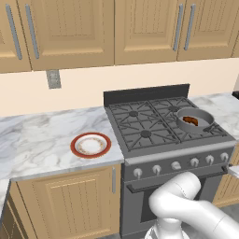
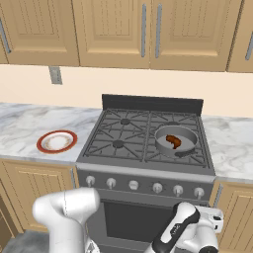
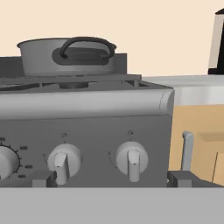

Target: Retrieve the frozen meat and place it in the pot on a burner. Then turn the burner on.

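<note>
Reddish-brown drumstick-shaped frozen meat [image 2: 173, 141] sits in the shallow grey metal pot [image 2: 176, 139], above the released gripper [image 3: 111, 178]. 2 grey round stove knobs [image 3: 131, 159] between the jaws: grabbing the wrong one lights an empty burner.

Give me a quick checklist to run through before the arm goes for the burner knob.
1. Frozen meat inside the pot: ok.
2. Pot sitting on a burner, right front of the stove: ok.
3. Claw open, holding nothing: ok.
4. Claw facing the knob row, with the rightmost knob between the fingertips: ok.
5. Which knob runs the pot's burner: cannot tell.
6. Burner under the pot lit: cannot tell; no flame shows.
</note>
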